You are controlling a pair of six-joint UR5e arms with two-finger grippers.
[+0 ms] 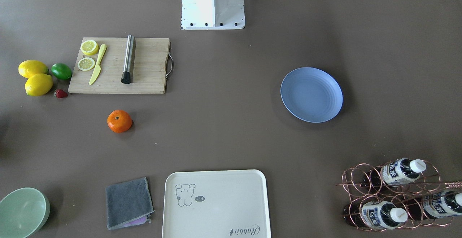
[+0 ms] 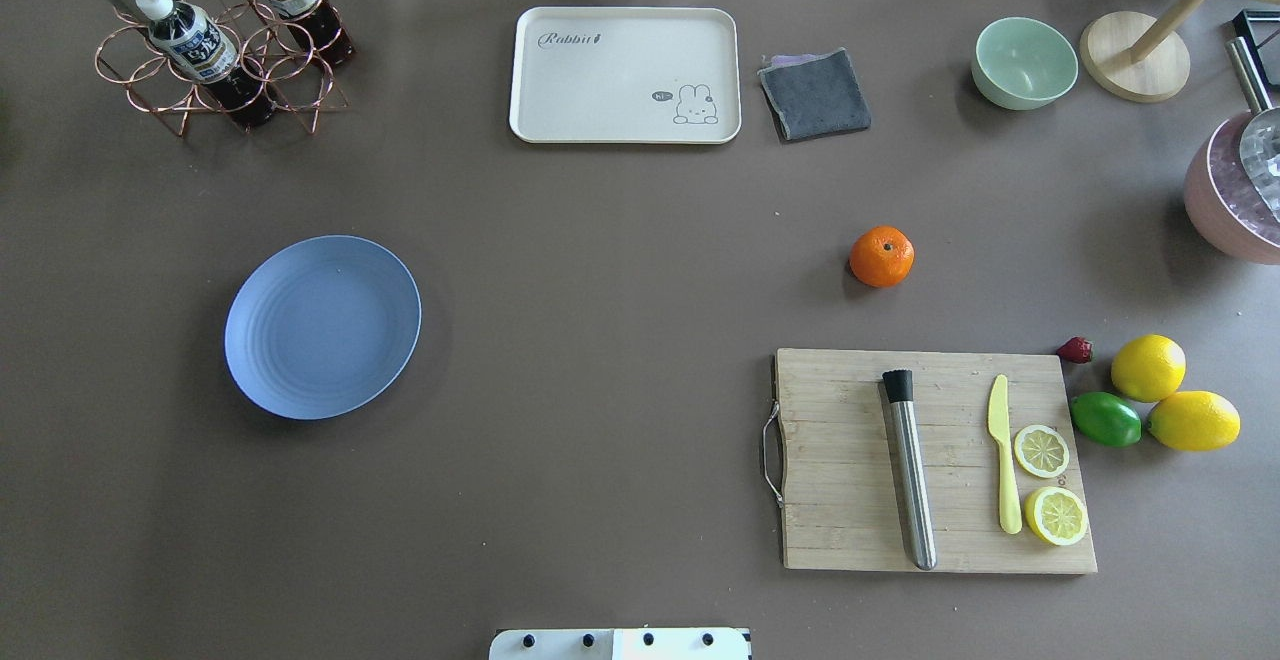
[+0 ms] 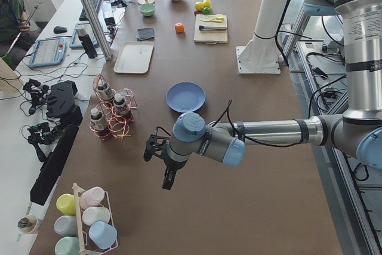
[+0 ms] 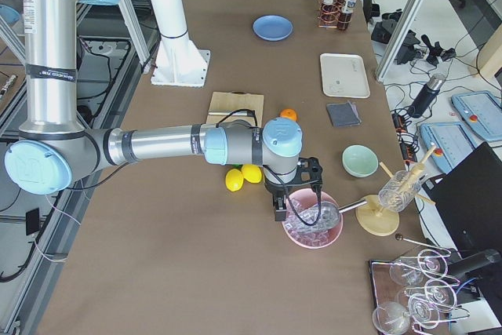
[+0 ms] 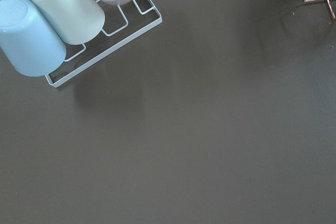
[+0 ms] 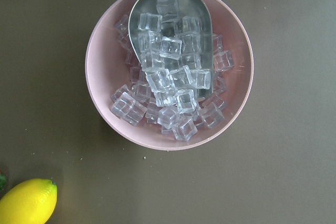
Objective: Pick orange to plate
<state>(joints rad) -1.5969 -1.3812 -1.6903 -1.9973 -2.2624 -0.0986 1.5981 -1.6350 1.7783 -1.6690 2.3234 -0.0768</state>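
Observation:
The orange [image 1: 119,121] rests on the brown table just beyond the wooden cutting board's far edge, also seen from overhead [image 2: 881,256]. The light blue plate [image 1: 311,94] sits with nothing on it across the table on the robot's left side [image 2: 322,326]. Neither gripper is near either one. My left gripper [image 3: 160,162] hangs over the table end past the bottle rack. My right gripper [image 4: 292,196] hovers over a pink bowl of ice. Both show only in the side views, so I cannot tell whether they are open or shut.
A cutting board [image 2: 935,460] carries a steel rod, a yellow knife and lemon slices. Two lemons [image 2: 1148,367], a lime and a strawberry lie beside it. A cream tray [image 2: 625,75], grey cloth, green bowl [image 2: 1023,62], bottle rack [image 2: 215,40] and pink ice bowl [image 6: 169,66] line the edges.

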